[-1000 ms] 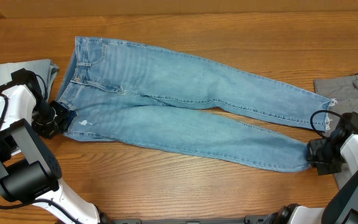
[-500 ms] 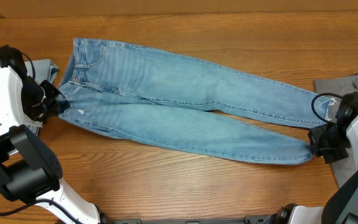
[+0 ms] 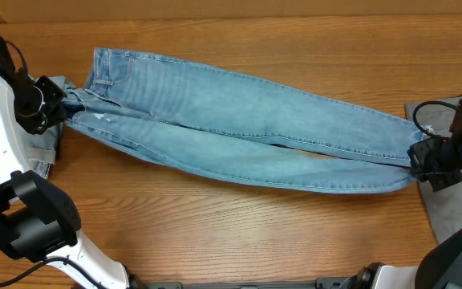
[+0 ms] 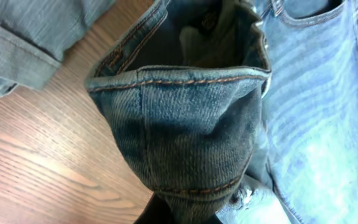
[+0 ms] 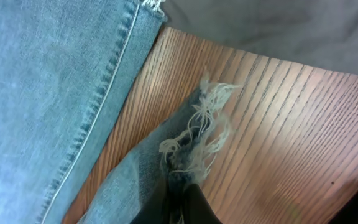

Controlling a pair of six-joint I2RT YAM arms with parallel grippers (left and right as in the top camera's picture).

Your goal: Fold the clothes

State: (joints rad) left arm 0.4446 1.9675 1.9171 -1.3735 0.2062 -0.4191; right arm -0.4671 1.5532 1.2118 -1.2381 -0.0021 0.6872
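Note:
The light-blue jeans (image 3: pixel 239 120) lie stretched across the table, waistband at the left, leg ends at the right, the near leg drawn up against the far leg. My left gripper (image 3: pixel 54 112) is shut on the near waistband corner (image 4: pixel 179 124), lifted off the wood. My right gripper (image 3: pixel 419 164) is shut on the frayed hem (image 5: pixel 194 146) of the near leg, well above the table. The far leg's hem (image 5: pixel 151 6) lies flat beside it. A small pale worn spot (image 3: pixel 101 118) shows near the waist.
A paler denim piece (image 3: pixel 46 148) with a rolled hem (image 4: pixel 17 53) lies at the left edge, partly under my left arm. Grey trousers (image 3: pixel 447 201) lie at the right edge, also in the right wrist view (image 5: pixel 278 25). Bare wood runs along the front.
Both grippers have moved away from me with the near waistband corner and near leg hem, carrying the near leg up over against the far leg. The jeans look narrower and tauter.

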